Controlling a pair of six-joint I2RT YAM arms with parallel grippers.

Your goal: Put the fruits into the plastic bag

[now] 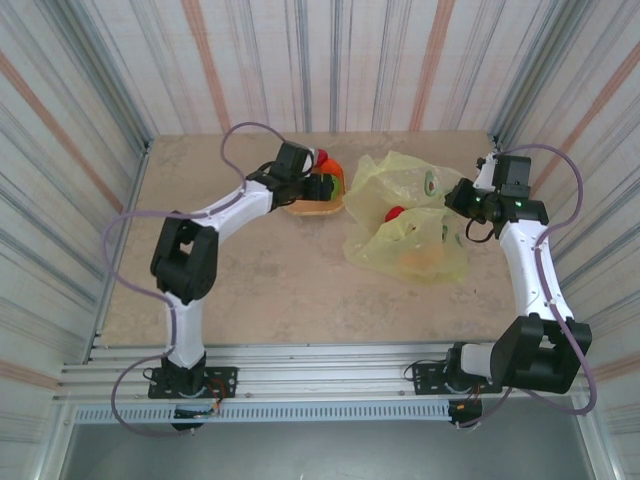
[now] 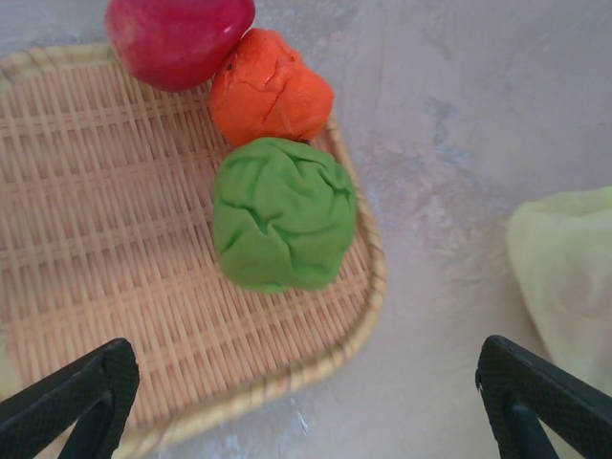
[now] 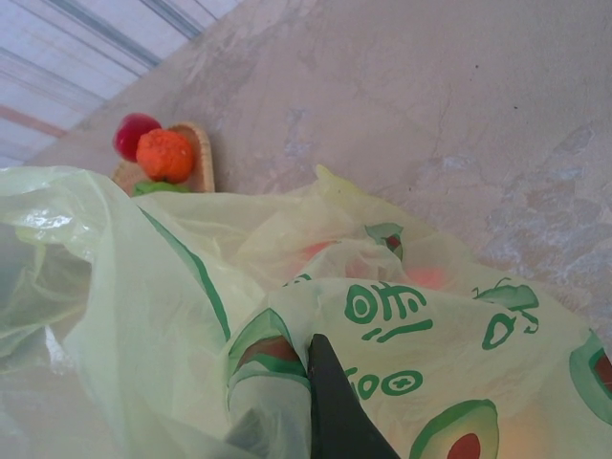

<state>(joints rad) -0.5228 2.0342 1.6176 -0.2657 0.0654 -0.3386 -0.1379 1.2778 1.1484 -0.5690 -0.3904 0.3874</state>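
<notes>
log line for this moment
left gripper open above wicker tray; green fruit, orange, red apple in tray; right gripper at plastic bag, grip unclear

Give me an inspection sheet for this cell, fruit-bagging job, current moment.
Surface: beige mottled table.
Job's things: red fruit, orange fruit and green fruit on the wicker tray; plastic bag beside it, bagged fruits showing through.
Clutter: nothing seen.
Grippers: left pincer open above the tray; right pincer apparently shut on the bag's edge.
Cables: purple cables looped along both arms, off the fruit.
Surroundings: striped walls on three sides; metal rail at the near edge.
</notes>
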